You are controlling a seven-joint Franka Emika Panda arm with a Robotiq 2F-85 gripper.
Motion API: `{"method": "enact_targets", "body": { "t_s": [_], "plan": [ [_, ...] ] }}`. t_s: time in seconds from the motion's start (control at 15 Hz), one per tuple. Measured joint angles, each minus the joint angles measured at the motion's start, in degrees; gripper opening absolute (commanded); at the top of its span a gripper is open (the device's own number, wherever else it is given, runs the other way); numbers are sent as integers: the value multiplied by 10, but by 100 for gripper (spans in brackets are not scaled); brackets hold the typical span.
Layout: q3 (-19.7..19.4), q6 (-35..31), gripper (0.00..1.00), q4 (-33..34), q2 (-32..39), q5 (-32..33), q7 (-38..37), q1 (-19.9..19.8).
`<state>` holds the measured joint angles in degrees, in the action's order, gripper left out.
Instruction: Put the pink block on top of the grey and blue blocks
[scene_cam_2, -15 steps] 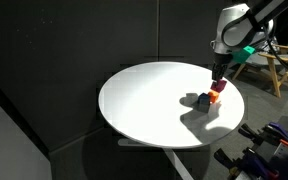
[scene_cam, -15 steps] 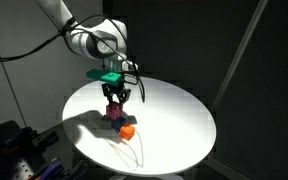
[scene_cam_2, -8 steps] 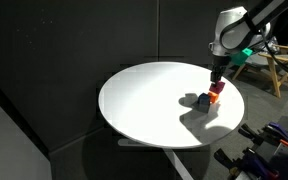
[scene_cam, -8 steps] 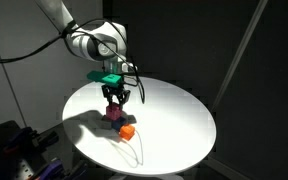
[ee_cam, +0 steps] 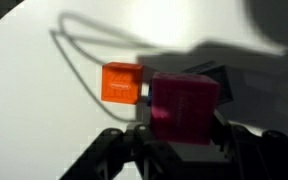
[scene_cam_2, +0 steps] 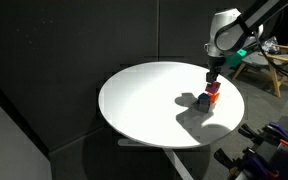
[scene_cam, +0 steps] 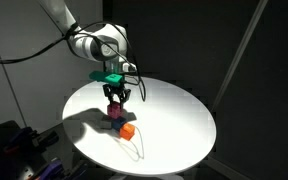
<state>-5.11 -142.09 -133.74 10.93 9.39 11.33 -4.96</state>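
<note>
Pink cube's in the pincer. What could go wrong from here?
1. The small magenta-pink cube, held in the pincer, may land off-centre on the small blue cube below and tip off on release.
2. The small orange cube sits close beside it; opening the pincer could nudge it.

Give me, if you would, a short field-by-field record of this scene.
surface: round white table
gripper: jaws shut on the pink block
pink block: held over the table, not yet stacked
orange cube: on the table, beside the pink block, a small gap between them
blue block: on the table beside the gripper
grey block: cannot be made out clearly
</note>
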Motion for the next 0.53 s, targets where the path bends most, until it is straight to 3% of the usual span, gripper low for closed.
{"method": "enact_targets", "body": {
  "t_s": [0.53],
  "plan": [
    [1, 0, 31, 26, 39, 0, -9, 6]
  ]
}}
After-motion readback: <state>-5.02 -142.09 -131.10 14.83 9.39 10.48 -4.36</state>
